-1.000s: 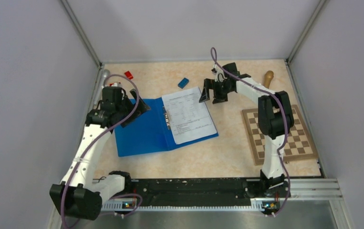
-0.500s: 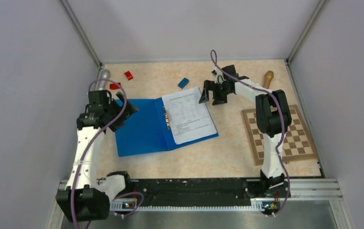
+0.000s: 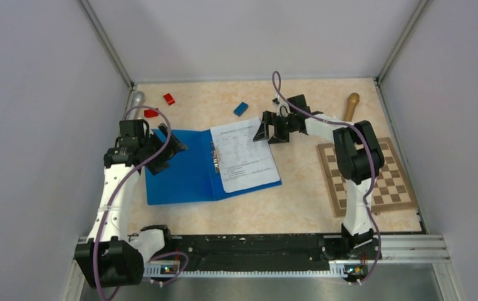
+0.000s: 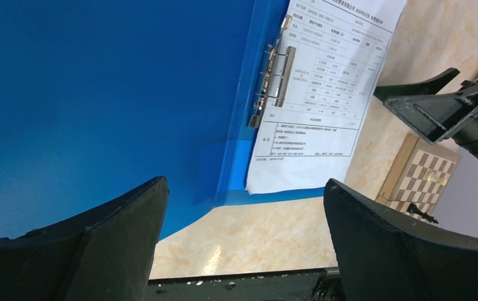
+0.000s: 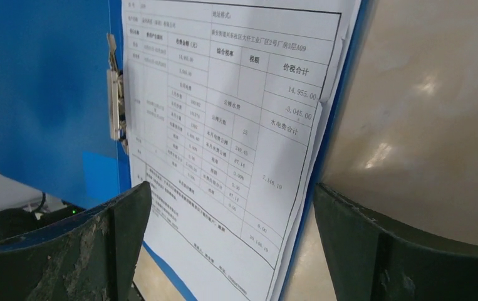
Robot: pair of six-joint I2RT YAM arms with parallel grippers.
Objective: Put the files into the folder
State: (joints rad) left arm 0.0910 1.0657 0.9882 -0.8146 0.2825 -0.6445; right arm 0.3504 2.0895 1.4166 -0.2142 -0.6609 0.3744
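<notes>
Now the folder [image 3: 180, 175] lies open and flat on the worktop [image 3: 299, 200]. Its left cover is bare blue, and the files [image 3: 244, 157] rest on its right half with their left edge against the metal clip [image 4: 274, 78]. We cannot tell whether the clip grips them.

Our left tool [image 3: 172, 150] hangs over the left cover, jaws spread wide and holding nothing. Our right tool [image 3: 270, 133] sits at the far right corner of the files, just as wide and just as empty.

We judge the sheets to be light and limp. They will likely slip on the slick plastic and buckle if pinched mid-page, so pressing them flat and nudging an edge seems safer than lifting. The folder looks thin and springy, with little weight to hold it down, so it may skate when pushed. To close it, we would take the left cover at its outer free edge, well away from the spine, while steadying the right half.
</notes>
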